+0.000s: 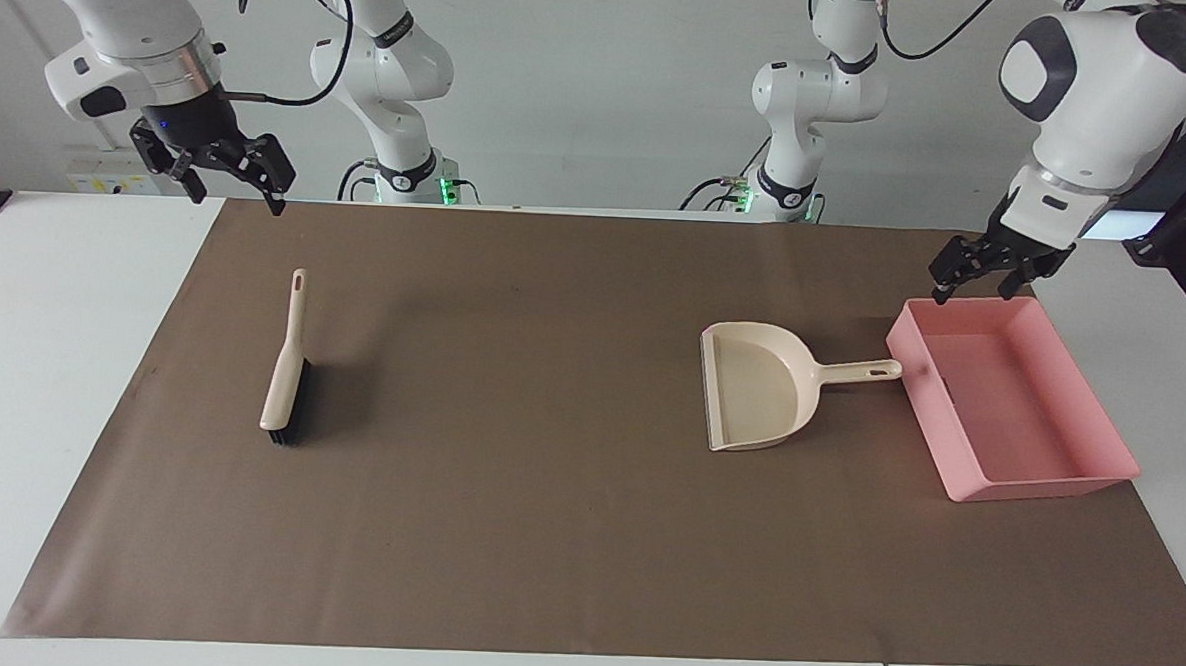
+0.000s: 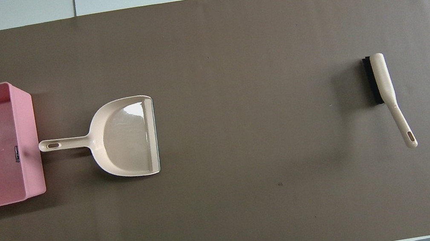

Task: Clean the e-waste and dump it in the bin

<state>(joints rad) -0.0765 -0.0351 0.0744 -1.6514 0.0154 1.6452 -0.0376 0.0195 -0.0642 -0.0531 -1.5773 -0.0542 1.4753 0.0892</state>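
– E-waste: where is it?
– Can't pick out either part for certain. Only candidate is a small dark mark low on the inside of the bin, on the floor by the wall beside the dustpan. Too small to tell if it's a part.
– Bin position?
– On the brown mat, at the left arm's end of the worktop. Flat, open side up.
– Dustpan?
– Dustpan lies flat on the mat just beside the bin, toward the right arm's end of it. Handle points at the bin, tip right at the bin's wall; can't tell whether it touches. Mouth faces the right arm's end.
– Left hand?
– Left hand is up in the air over the bin. Fingers spread, grasping nothing, clear of the dustpan handle.
– Brush?
– Brush is well apart from the dustpan, on the mat toward the right arm's end. Lying down, dark bristles on the end farther from the robots, handle pointing toward the robots.
– Right hand?
– Right hand waits raised over the mat's edge at the right arm's end. Fingers released, wide apart, nothing between them. Not touching the brush.
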